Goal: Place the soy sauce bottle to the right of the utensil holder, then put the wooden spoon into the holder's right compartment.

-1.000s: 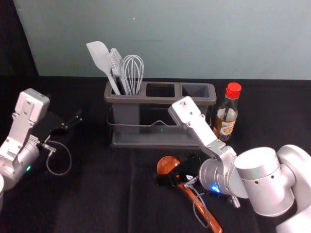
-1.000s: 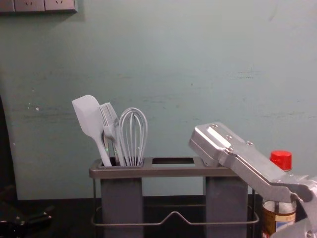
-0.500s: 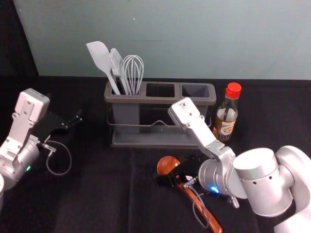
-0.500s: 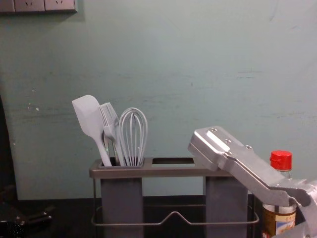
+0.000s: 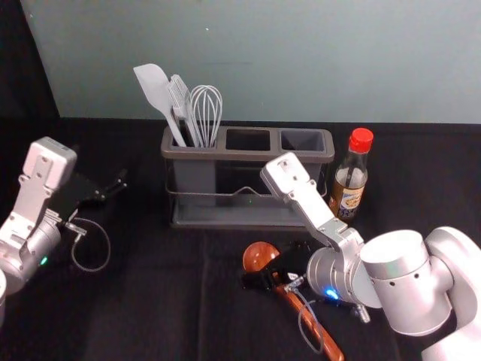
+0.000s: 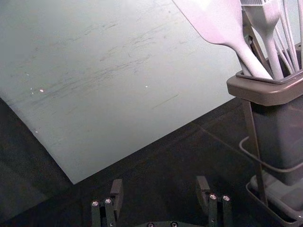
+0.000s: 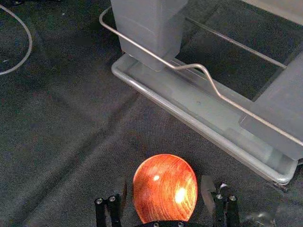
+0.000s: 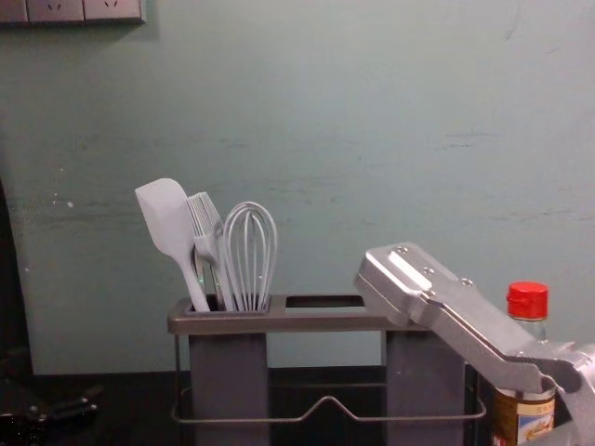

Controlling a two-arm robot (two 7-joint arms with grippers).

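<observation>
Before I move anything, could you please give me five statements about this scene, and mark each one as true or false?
1. The soy sauce bottle stands to the right of the utensil holder. True.
2. The whisk stands in the right compartment. False: the whisk is in the left compartment, with the spatula.
3. The right gripper is open, its fingers on either side of the bowl of the wooden spoon. True.
4. The wooden spoon stands upright. False: it lies in front of the holder.
5. The bottle has a red cap. True.
</observation>
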